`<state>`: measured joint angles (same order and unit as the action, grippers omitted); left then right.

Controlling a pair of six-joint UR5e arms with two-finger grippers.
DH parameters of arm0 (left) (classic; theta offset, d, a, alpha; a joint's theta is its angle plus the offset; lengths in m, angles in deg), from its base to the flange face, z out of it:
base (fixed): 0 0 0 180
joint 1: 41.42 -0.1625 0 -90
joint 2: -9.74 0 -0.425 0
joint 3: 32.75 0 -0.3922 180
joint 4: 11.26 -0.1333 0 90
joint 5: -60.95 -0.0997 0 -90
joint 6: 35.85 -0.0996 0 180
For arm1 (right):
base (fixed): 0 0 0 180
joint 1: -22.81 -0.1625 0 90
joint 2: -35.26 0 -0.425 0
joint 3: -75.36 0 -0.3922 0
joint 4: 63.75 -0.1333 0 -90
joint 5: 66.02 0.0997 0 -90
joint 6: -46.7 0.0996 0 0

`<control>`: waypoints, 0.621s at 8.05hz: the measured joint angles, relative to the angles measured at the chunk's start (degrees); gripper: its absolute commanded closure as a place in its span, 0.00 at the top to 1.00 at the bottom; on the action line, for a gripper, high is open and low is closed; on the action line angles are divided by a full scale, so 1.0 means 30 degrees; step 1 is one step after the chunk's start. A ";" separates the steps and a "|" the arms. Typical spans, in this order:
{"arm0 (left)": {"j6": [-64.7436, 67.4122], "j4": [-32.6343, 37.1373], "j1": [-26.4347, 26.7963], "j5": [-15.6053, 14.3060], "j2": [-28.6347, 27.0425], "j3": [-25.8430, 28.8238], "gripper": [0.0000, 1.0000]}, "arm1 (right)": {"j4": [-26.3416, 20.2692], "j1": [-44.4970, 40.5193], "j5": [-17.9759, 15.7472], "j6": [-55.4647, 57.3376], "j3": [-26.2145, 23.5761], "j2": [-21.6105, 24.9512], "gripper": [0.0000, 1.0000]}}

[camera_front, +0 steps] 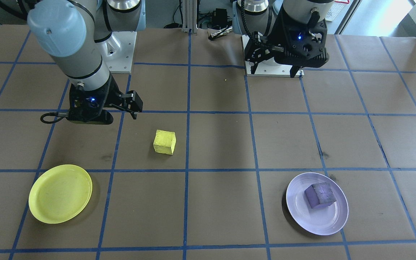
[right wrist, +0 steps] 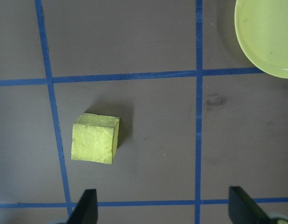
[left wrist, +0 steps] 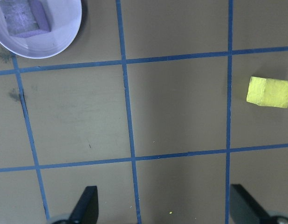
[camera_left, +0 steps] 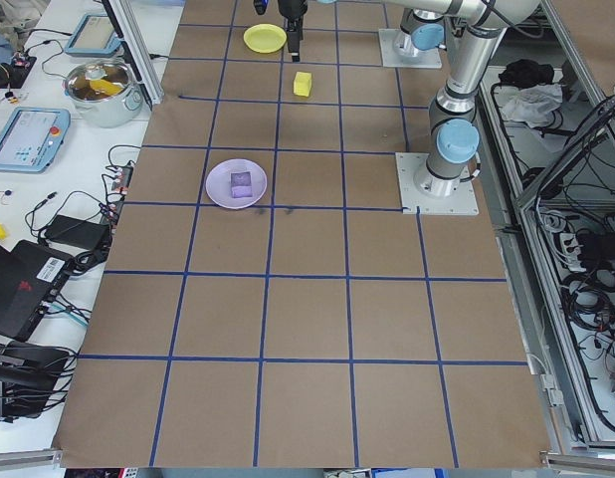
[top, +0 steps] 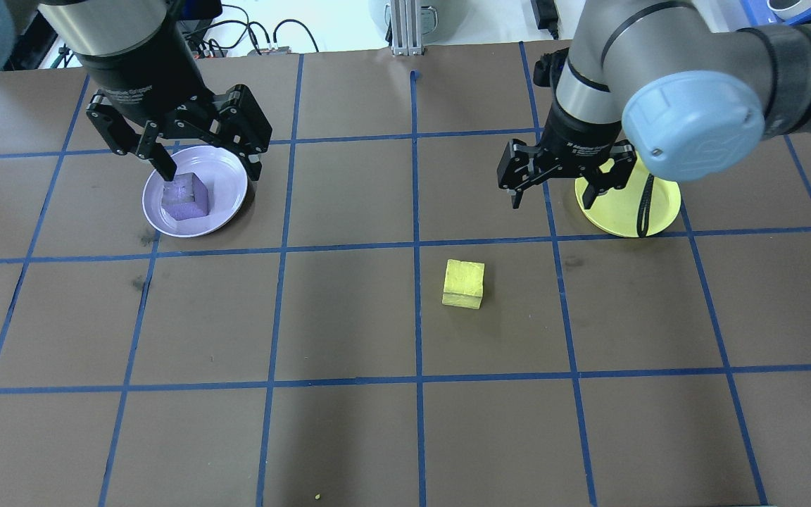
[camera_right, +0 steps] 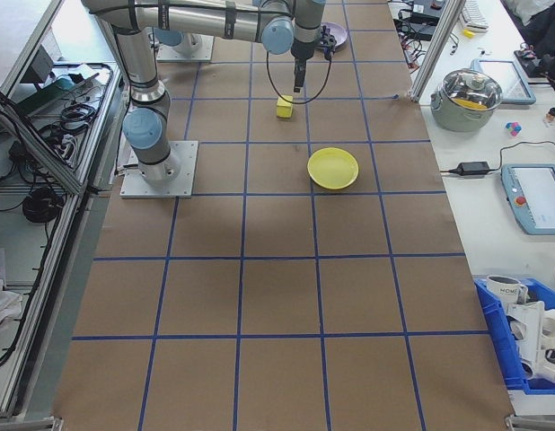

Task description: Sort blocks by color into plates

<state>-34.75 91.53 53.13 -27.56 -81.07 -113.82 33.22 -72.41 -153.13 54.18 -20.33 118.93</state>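
Two open grippers, one block already plated

Both grippers hang with fingers spread wide and empty. The right gripper [top: 553, 189] sits upper right in the overhead view, overlapping the yellow plate [top: 662, 215]; the front camera shows that plate [camera_front: 60, 193] whole and bare. Broad free table surrounds the yellow block [top: 463, 284] at centre frame. The left gripper [top: 201, 162] hovers upper left in the overhead view, overlapping the lavender plate [top: 226, 201], which holds the purple block [top: 187, 197].

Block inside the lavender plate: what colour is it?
Dull purple block, a shade darker than the lavender plate holding it; clearest in the front-facing view.
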 measured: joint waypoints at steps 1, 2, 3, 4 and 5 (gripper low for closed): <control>-0.0106 0.0038 -0.0281 0.0033 0.0261 0.0079 1.00 | 0.0100 -0.0686 0.0054 0.0605 -0.0004 -0.0564 1.00; -0.0518 -0.0380 -0.0444 0.0124 0.0377 0.0092 1.00 | 0.0216 -0.1381 0.0319 0.1125 -0.0005 -0.1230 1.00; -0.0804 -0.0771 -0.0518 0.0135 0.0514 0.0058 1.00 | 0.0478 -0.1919 0.0598 0.1439 -0.0007 -0.1869 1.00; -0.1031 -0.1066 -0.0629 0.0117 0.0714 -0.0007 1.00 | 0.0853 -0.2274 0.0952 0.1809 -0.0008 -0.2467 1.00; -0.1230 -0.1557 -0.0701 0.0101 0.0847 -0.0049 1.00 | 0.1209 -0.2454 0.1338 0.2179 -0.0007 -0.3111 1.00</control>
<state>-38.43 86.86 51.03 -27.25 -78.53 -113.96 36.85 -79.78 -149.11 60.72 -20.36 109.60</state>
